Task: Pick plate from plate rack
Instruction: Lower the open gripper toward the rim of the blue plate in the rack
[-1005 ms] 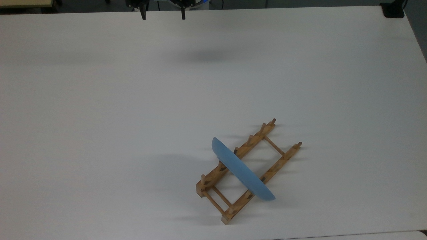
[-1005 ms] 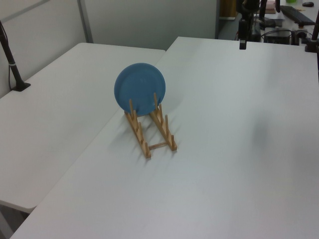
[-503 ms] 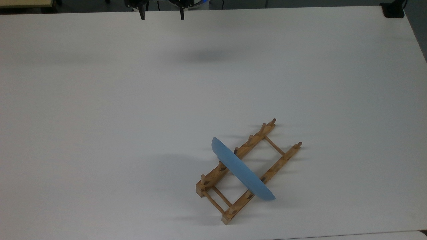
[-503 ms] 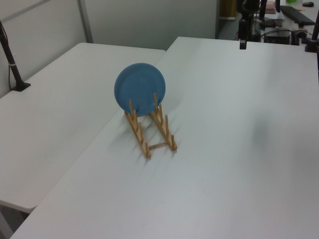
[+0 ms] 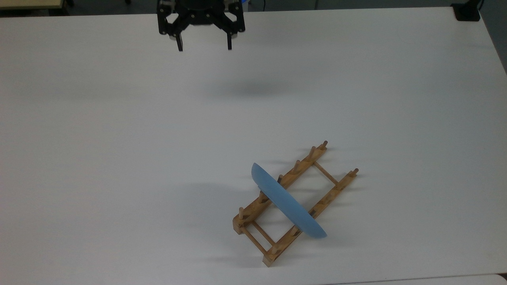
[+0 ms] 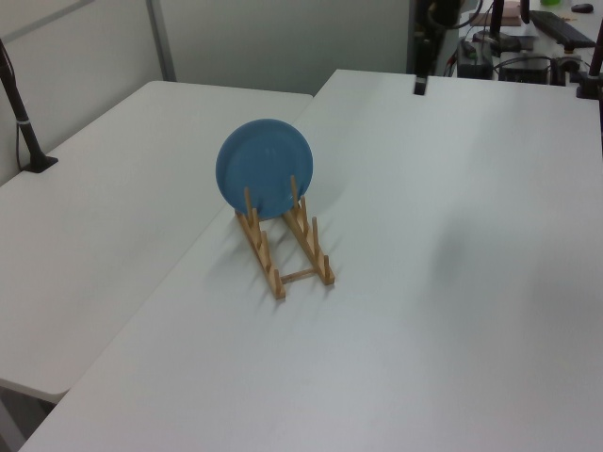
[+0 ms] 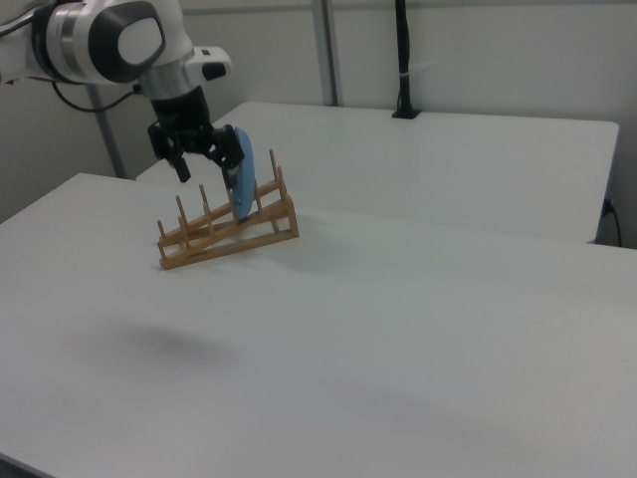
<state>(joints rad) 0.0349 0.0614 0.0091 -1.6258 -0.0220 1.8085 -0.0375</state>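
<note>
A blue plate (image 5: 287, 206) stands on edge across the light-brown wooden plate rack (image 5: 303, 160), leaning between its pegs, in the top view's lower right. In the left view the plate (image 6: 265, 168) shows its round face above the rack (image 6: 267, 264). My gripper (image 5: 204, 48) hangs open above the table near its far edge, well up and to the left of the rack in the top view, with nothing between its fingers. It also appears in the left view (image 6: 418, 87). In the right view the gripper (image 7: 207, 171) overlaps the plate (image 7: 244, 189) and rack (image 7: 229, 234).
The white table (image 5: 119, 138) is wide and bare around the rack. A black mount (image 5: 467, 12) sits at its far right corner in the top view. A second white table (image 6: 94, 235) with a black pole (image 6: 19, 104) adjoins on the left view's left.
The gripper has come further over the table, down the top view and leftward in the left view, still open. Plate and rack have not moved.
</note>
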